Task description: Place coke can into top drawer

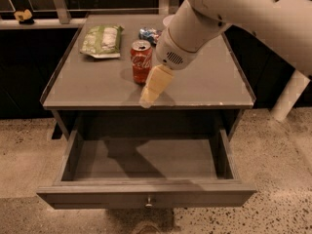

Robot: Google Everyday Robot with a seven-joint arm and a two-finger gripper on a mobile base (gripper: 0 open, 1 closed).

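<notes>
The coke can (141,61) stands upright on the table top (204,82), left of its middle. My gripper (147,99) hangs from the big white arm just right of the can and in front of it, over the table's front edge and close to the can but apart from it. It holds nothing. The top drawer (146,195) is pulled out wide below the table. Its inside is bare and its small metal knob (148,202) shows at the front centre.
A green snack bag (102,40) lies at the back left of the table. A blue-and-silver drink can lies behind the coke can, with a white bowl (167,20) partly hidden by the arm. A white post (288,96) stands at the right on the speckled floor.
</notes>
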